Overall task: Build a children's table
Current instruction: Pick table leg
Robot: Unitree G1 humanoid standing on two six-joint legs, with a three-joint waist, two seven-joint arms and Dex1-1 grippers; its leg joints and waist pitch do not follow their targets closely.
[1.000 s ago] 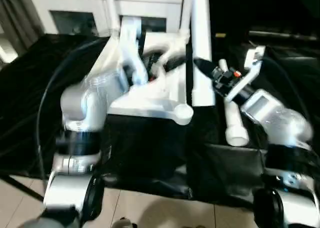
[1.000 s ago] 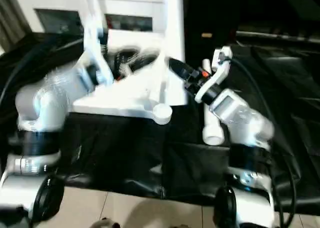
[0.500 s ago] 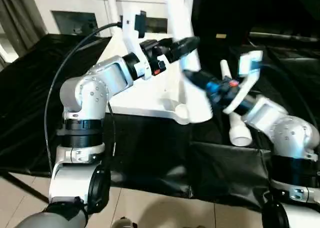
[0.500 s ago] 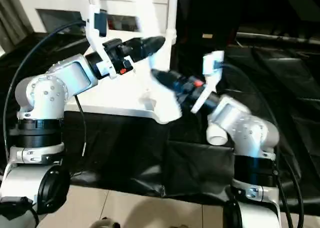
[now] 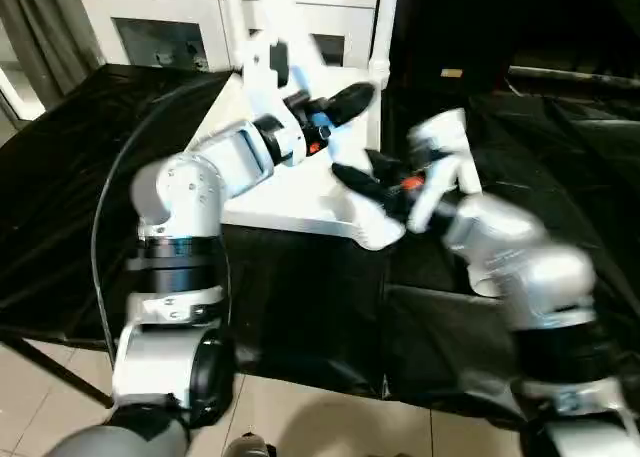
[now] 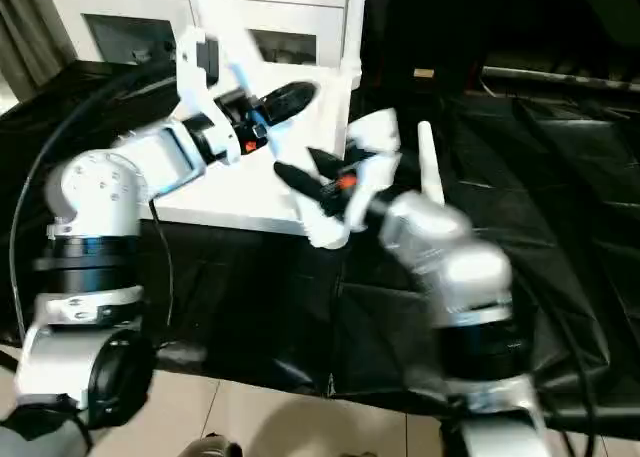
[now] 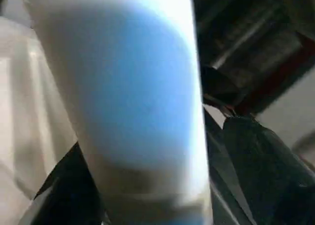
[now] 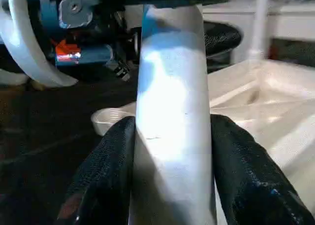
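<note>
I see the right tool (image 8: 170, 151) clamped on 1 white leg (image 8: 170, 112), axis raking up toward the left tool (image 5: 350, 99), whose grip I cannot tell, above the tabletop (image 5: 300, 202) at the worktop's (image 5: 90, 177) far edge, cabinet (image 5: 170, 22) close behind.

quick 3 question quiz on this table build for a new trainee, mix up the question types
1. True or false: the right tool grips a white leg.
2. What covers the work surface under the tabletop? A. black cloth B. white paper C. bare wood
3. Fill in: behind the tabletop stands a white glass-door ___.
Key: 1 true; 2 A; 3 cabinet
</note>
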